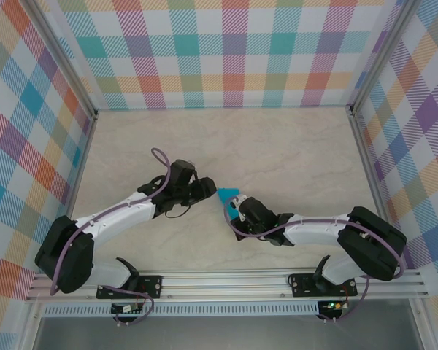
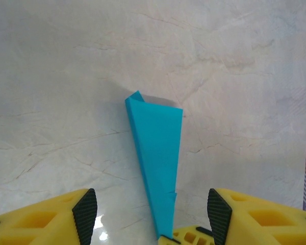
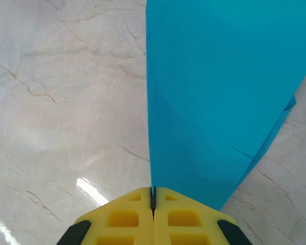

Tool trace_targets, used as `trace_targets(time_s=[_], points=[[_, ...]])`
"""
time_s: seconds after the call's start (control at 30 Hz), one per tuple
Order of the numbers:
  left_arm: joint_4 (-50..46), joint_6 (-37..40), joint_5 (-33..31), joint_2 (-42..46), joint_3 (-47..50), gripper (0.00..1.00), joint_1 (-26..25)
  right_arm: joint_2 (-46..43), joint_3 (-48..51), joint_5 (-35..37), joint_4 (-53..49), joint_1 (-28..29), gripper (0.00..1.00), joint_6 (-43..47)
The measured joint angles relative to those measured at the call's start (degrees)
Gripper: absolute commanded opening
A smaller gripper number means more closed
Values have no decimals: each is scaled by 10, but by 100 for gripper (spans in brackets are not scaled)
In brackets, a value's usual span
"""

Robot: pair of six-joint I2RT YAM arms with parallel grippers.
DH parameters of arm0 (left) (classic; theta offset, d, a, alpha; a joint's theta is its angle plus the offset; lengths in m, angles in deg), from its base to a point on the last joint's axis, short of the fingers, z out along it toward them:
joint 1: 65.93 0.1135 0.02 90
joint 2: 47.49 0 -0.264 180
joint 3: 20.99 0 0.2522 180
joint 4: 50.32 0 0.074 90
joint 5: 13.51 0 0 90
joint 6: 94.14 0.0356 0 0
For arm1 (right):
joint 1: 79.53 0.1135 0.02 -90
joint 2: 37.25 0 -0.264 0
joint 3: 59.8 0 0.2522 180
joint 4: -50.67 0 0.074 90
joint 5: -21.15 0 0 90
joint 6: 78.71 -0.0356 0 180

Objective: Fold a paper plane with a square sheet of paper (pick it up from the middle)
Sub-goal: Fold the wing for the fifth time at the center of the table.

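Note:
The cyan-blue sheet of paper is folded into a slim, pointed paper plane [image 1: 228, 194], resting on the tabletop between the two arms. My right gripper [image 3: 153, 196] is shut on its narrow end, and the wide blue wing [image 3: 219, 92] fans out ahead of the yellow fingers. In the left wrist view the plane [image 2: 158, 153] stands upright as a narrow wedge. My left gripper [image 2: 153, 214] is open, one black pad [image 2: 85, 214] on each side of the paper and neither touching it. The right gripper's yellow tip [image 2: 191, 237] shows below, clamping the paper's point.
The table [image 1: 277, 146] has a pale marble look. Plaid walls [image 1: 226, 51] close it in at the back and both sides. An aluminium rail [image 1: 226, 281] with the arm bases runs along the near edge.

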Motion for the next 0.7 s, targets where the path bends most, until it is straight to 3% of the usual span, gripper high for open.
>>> trace_targets(time_s=[0.37, 0.7], points=[[51, 3, 35, -12, 30, 49, 0, 0, 51, -165, 97, -102, 1, -53], [110, 4, 79, -63, 34, 44, -3, 20, 83, -263, 186, -163, 1, -118]])
